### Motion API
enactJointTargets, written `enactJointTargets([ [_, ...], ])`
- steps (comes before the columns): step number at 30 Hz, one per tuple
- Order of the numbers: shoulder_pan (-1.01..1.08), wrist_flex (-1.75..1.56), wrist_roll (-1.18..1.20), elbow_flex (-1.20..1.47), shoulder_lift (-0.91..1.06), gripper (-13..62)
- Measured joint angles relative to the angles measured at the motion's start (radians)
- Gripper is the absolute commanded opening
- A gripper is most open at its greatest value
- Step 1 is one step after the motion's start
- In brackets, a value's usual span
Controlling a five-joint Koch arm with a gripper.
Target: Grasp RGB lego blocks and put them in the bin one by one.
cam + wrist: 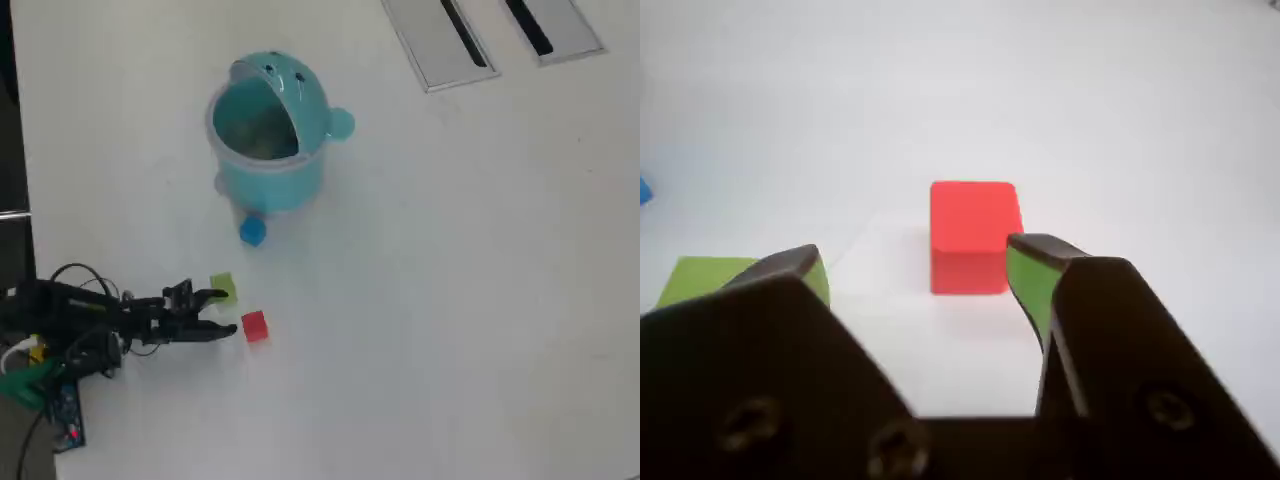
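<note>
The red block sits on the white table just ahead of my gripper, close to the right jaw's tip. The gripper is open and empty, its jaws lined with green pads. The yellow-green block lies beside the left jaw, outside the gap. The blue block rests against the foot of the teal bin; only a sliver of it shows at the left edge of the wrist view.
Two grey slotted panels lie at the table's far edge in the overhead view. The arm's base and cables sit at the table's left edge.
</note>
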Motion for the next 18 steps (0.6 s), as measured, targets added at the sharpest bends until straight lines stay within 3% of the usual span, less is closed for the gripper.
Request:
enactJointTargets([
  [18,0.061,-0.04,-0.023,-0.183,-0.399,30.5],
])
